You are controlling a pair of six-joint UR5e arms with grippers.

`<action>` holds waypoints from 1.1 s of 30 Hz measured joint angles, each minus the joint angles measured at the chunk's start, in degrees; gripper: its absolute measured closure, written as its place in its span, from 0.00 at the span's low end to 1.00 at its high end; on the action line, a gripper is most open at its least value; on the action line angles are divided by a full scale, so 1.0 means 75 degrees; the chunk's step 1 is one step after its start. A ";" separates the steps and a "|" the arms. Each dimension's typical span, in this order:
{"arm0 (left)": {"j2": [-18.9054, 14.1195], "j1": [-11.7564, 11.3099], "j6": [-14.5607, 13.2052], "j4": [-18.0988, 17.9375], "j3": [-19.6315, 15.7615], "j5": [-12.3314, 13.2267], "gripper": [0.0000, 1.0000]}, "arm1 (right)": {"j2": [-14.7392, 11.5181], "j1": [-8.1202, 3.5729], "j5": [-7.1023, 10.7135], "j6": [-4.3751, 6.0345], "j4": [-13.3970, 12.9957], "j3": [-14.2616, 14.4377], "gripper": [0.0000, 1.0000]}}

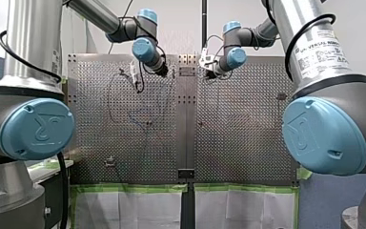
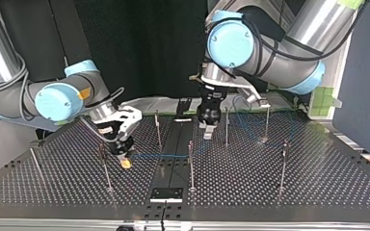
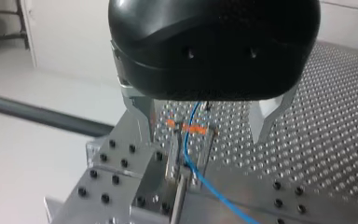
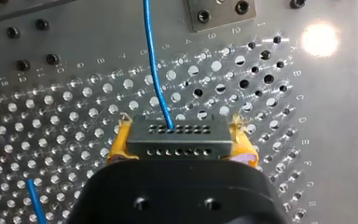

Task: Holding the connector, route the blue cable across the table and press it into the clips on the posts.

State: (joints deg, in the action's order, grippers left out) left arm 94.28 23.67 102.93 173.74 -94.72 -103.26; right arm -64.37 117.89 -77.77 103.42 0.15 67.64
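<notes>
While my right gripper clamps the connector between its yellow pads, the block shows as a dark grey rectangle with two rows of tiny round holes. The blue cable leaves its face as a thin, smooth strand. It runs ahead over the perforated table, a dull metal plate studded with regular holes.

My left gripper is a rounded, glossy black housing with flat metal fingers. The fingers are spread wide and hold nothing. Below and between them the cable lies between the two upright metal prongs of a clip.

In the top view the cable stretches low over the table from my right gripper, at the view's left. It passes the thin upright posts toward my left gripper near the middle.
</notes>
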 joint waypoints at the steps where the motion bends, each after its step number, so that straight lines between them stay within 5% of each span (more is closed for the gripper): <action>1: -0.0005 0.0046 -0.0056 -0.0002 0.0000 -0.0004 0.00 | -0.0004 -0.0003 -0.0001 -0.0001 0.0004 0.0000 1.00; 8: -0.0014 0.0446 -0.0420 -0.0080 0.0140 -0.0250 0.00 | -0.0033 -0.0026 -0.0003 0.0004 0.0026 -0.0001 1.00; 21: 0.0004 0.1281 -0.0503 -0.0121 0.0776 -0.1066 0.00 | -0.0289 -0.0093 -0.0004 0.0058 0.0062 -0.0001 1.00; 33: 0.0499 0.1492 -0.0664 0.0261 0.1547 -0.1364 0.00 | -0.0390 -0.0140 -0.0003 0.0129 0.0138 -0.0001 1.00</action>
State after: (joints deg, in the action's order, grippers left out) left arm 98.02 34.86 97.95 175.70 -83.12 -113.49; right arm -67.30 116.85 -77.79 104.39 1.19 67.64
